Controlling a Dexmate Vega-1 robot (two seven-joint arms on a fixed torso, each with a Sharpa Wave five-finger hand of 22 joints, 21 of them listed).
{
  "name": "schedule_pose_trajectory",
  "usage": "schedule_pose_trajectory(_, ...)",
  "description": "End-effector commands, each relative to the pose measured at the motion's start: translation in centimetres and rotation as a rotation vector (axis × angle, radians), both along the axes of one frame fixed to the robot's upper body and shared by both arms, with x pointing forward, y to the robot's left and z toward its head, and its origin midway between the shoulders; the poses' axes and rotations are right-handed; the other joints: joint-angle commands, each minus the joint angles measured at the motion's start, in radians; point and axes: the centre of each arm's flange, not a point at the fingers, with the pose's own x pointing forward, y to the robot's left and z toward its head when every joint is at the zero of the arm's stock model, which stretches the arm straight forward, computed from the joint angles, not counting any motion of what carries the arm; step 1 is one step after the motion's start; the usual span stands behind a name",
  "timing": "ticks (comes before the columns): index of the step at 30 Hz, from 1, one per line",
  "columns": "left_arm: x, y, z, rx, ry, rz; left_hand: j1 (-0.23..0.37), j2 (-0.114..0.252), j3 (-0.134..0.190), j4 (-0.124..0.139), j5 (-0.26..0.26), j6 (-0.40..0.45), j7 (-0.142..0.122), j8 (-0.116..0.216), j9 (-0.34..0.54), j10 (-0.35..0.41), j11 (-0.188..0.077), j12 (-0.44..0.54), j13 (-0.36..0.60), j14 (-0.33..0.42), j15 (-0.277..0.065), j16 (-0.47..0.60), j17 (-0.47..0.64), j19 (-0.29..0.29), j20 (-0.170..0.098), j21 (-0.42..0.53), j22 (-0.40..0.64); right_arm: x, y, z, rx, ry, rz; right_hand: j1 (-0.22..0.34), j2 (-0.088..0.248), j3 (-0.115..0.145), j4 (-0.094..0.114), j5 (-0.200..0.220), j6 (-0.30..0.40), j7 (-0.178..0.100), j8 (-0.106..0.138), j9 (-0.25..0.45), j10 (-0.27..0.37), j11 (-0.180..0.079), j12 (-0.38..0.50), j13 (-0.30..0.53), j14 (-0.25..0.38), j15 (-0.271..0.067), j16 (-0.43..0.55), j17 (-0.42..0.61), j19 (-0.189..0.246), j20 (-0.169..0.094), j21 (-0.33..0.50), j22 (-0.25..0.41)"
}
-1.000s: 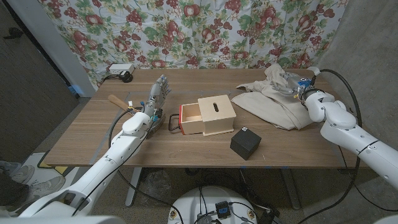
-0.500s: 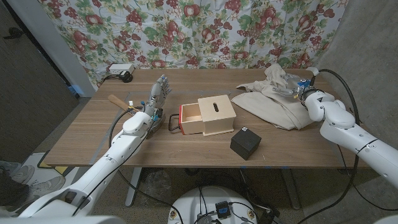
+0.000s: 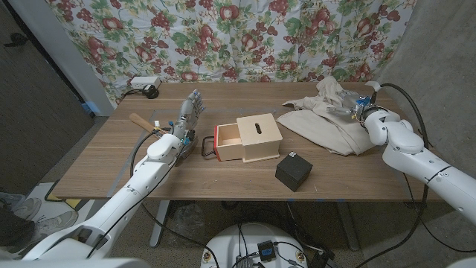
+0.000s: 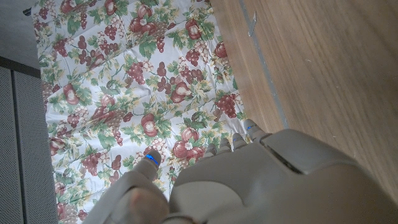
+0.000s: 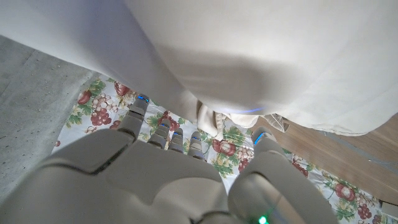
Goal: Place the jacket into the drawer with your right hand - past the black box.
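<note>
1. Beige cloth, the jacket, lies crumpled on the far right part of the wooden table, with a bunched fold raised at its far end.
2. At that raised fold is the right hand; its fingers are open over the cloth, and the right wrist view shows the fingertips apart near the pale fabric. They do not grip the jacket.
3. Near the middle of the table stands a light wooden box with a slot in its top, and its drawer is pulled out toward the robot's left.
4. A black box sits near the front edge, just beside the wooden box and between it and the right arm.
5. The left hand is held above the table left of the drawer, fingers apart and pointing toward the curtain, holding nothing.
6. A floral curtain hangs behind the table.
</note>
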Motion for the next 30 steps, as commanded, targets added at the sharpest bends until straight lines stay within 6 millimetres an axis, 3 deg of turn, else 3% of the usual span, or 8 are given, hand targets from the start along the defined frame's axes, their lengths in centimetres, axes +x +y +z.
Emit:
schedule_pose_trajectory(1, 0.0, 0.2, -0.1, -0.002, 0.000, 0.001, 0.002, 0.127, 0.008, 0.000, 0.000, -0.131, -0.002, 0.004, 0.004, -0.136, 0.005, 0.001, 0.006, -0.129, 0.005, 0.002, 0.002, -0.028, 0.009, -0.004, 0.003, 0.4, -0.1, -0.5, 0.006, 0.026, -0.007, 0.003, -0.012, 0.000, -0.009, 0.005, -0.005, -0.005, -0.002, 0.002, -0.007, -0.001, 0.007, 0.002, -0.003, 0.002, 0.003, 0.001, -0.005, 0.000, -0.001, 0.003)
schedule_pose_trajectory(30, -0.1, 0.3, 0.1, 0.005, -0.002, 0.006, 0.002, 0.126, 0.009, 0.000, -0.001, -0.132, -0.002, 0.003, 0.004, -0.137, 0.005, 0.000, 0.006, -0.130, 0.004, 0.002, 0.002, -0.029, 0.009, -0.007, 0.003, 1.5, -0.1, -1.2, 0.013, 0.068, -0.017, 0.007, -0.014, -0.006, -0.017, 0.010, -0.014, 0.003, 0.001, 0.003, 0.000, 0.003, 0.013, 0.002, 0.006, 0.002, 0.008, 0.001, 0.008, -0.001, 0.006, 0.004)
